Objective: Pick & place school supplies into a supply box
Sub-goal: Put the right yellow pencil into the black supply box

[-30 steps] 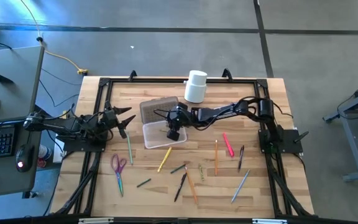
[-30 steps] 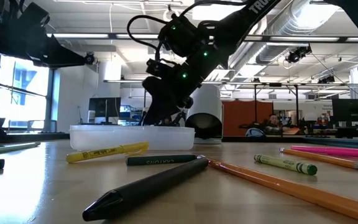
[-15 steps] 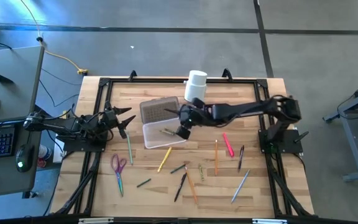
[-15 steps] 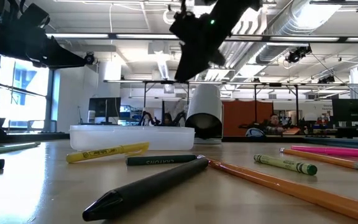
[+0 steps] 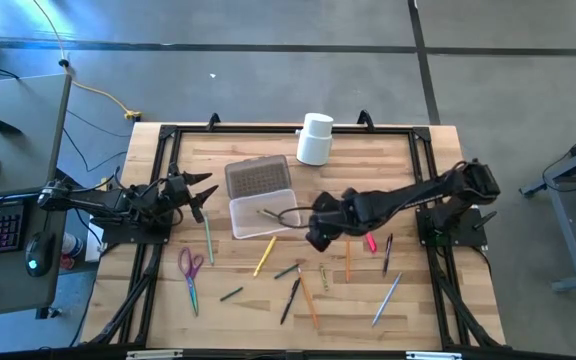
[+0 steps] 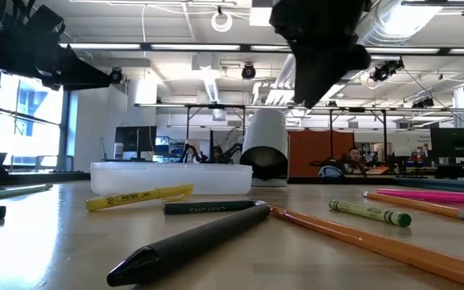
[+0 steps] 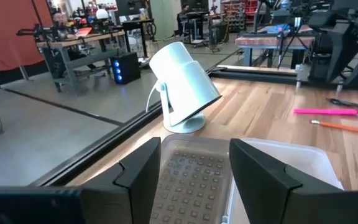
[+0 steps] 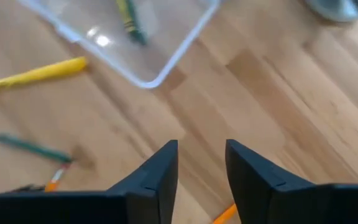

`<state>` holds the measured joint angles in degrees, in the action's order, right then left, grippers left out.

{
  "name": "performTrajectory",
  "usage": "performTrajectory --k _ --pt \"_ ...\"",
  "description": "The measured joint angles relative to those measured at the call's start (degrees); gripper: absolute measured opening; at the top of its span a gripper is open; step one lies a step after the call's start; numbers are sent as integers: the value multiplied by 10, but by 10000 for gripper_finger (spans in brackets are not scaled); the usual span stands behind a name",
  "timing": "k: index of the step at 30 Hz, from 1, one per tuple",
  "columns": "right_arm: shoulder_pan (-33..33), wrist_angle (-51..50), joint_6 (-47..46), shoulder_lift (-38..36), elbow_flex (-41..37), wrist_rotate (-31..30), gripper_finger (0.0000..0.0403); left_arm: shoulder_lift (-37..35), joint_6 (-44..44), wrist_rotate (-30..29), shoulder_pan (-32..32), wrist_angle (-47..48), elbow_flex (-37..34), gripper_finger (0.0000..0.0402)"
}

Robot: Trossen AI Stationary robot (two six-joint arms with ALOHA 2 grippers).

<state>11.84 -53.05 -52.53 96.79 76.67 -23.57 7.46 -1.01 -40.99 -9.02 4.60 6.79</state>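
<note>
The supply box (image 5: 263, 218) is a clear tray with its textured lid (image 5: 258, 178) folded open toward the far edge. One olive and one dark green crayon (image 8: 128, 18) lie inside it. My right gripper (image 5: 314, 237) hovers open and empty just right of the box, above bare wood (image 8: 201, 149). Pens, pencils and crayons lie scattered toward the near edge: a yellow highlighter (image 5: 265, 256), a pink pen (image 5: 367, 234), an orange pencil (image 5: 347, 252) and a black pen (image 6: 192, 238). Pink-purple scissors (image 5: 190, 270) lie near left. My left gripper (image 5: 200, 195) waits open at the left, pointing at the lid (image 7: 191, 174).
A white cylindrical container (image 5: 315, 138) stands beyond the box by the far edge. A black frame (image 5: 168, 135) runs around the tabletop. Bare wood shows between the box and the pink pen. People sit at desks in the room behind the table.
My right gripper has risen out of the supply box and moved toward the table's near right, away from the box. An olive crayon now lies in the tray where the gripper was.
</note>
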Motion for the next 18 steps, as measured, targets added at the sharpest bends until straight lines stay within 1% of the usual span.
performTrajectory --k 2,3,6,8,10,14,18 --pt "11 9 -52 0 -14 -16 123 0 0 0 0 -1 0 225" --pt "15 16 -83 0 -20 -8 123 0 0 0 0 -1 0 225" --pt "24 60 -148 0 -41 61 122 0 0 0 0 -1 0 225" --pt "31 93 -161 0 -58 106 119 0 0 0 0 -1 0 225" --pt "41 139 -163 1 -74 133 115 0 0 0 0 -1 0 225" --pt "63 211 -165 1 -99 146 105 0 0 0 0 -1 0 225" --pt "77 215 -198 1 -101 137 93 0 0 0 0 -1 0 225"
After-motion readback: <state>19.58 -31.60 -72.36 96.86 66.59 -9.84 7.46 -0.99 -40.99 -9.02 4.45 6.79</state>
